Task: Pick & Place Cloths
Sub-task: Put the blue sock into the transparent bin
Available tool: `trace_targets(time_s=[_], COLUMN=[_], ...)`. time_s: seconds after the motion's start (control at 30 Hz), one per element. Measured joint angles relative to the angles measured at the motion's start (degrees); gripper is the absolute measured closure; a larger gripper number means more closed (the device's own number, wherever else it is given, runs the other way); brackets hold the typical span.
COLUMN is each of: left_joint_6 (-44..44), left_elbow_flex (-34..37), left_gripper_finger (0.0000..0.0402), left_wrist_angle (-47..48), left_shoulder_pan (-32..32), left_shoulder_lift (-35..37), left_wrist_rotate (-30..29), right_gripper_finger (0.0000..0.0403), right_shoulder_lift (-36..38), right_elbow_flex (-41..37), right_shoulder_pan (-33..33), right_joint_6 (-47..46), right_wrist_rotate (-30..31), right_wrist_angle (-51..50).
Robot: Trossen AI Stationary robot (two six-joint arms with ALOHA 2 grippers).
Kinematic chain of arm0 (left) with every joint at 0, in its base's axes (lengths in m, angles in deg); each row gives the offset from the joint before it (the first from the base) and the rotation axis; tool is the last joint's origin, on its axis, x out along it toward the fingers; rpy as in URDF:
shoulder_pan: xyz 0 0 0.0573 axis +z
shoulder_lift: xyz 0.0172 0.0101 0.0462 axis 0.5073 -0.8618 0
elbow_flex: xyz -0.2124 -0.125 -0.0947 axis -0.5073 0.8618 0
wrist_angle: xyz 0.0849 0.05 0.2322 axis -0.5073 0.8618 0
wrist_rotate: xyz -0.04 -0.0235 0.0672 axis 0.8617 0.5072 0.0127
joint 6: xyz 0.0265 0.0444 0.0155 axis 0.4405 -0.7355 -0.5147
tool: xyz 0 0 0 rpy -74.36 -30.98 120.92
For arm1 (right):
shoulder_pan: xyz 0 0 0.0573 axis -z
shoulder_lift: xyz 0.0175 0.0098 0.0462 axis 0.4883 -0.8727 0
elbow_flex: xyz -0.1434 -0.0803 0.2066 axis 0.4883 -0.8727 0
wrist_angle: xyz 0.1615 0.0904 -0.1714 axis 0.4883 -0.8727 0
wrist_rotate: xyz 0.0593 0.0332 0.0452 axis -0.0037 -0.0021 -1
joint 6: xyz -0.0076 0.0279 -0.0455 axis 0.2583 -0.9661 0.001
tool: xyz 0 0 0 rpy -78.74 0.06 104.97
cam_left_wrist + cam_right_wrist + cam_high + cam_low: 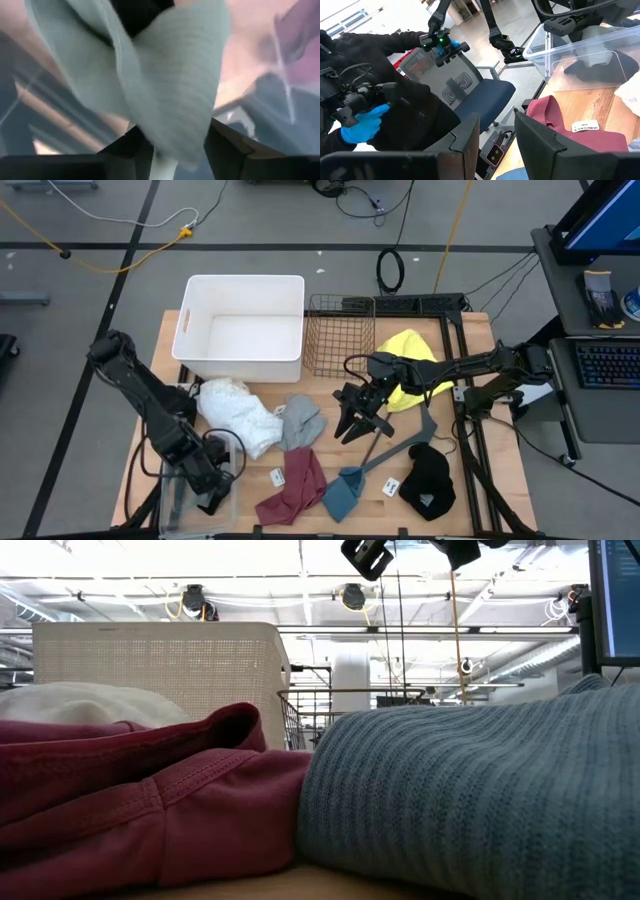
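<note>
Six cloths lie on the table: white (240,415), grey (302,420), maroon (293,485), teal-blue (345,492), black and yellow. The yellow one (410,365) lies under my right arm. My right gripper (357,423) hangs open above the table between the grey cloth and the dark hanger (400,442), holding nothing. My left gripper (215,483) is low over the clear plastic bin (185,495). Its wrist view shows a pale grey ribbed cloth (170,85) between its parted fingers. My left gripper has the narrow end (165,162) of the pale grey ribbed cloth between its fingers. That end lies beside one finger (131,150), and a gap shows at the other finger (225,145). The cloth widens away from the fingertips. I cannot tell whether the fingers touch it.
A white tub (243,325) and a wire basket (340,330) stand at the far edge. Paper tags (277,476) (391,487) lie near the maroon and black cloths. Beyond the near-left edge is a person in black sleeves and blue gloves (362,122), beside an office chair (470,95).
</note>
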State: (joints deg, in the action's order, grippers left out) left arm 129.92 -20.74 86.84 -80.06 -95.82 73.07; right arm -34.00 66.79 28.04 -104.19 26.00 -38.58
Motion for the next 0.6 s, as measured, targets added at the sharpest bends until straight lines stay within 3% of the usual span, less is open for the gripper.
trace_targets(time_s=[0.2, 0.6], left_joint_6=[0.3, 7.0], left_elbow_flex=[0.0, 0.0], left_gripper_finger=[0.0193, 0.0223], left_wrist_angle=[-0.1, -3.1], left_shoulder_pan=[0.0, 0.0], left_shoulder_lift=[4.5, 19.0], left_wrist_rotate=[5.9, 0.2], right_gripper_finger=[0.0287, 0.0287], right_shoulder_lift=[0.0, 0.0], right_elbow_flex=[0.0, 0.0], right_shoulder_pan=[0.0, -4.5], right_joint_6=[2.8, 5.6], right_wrist_rotate=[-4.3, -4.2], right_wrist_angle=[-0.7, -14.3])
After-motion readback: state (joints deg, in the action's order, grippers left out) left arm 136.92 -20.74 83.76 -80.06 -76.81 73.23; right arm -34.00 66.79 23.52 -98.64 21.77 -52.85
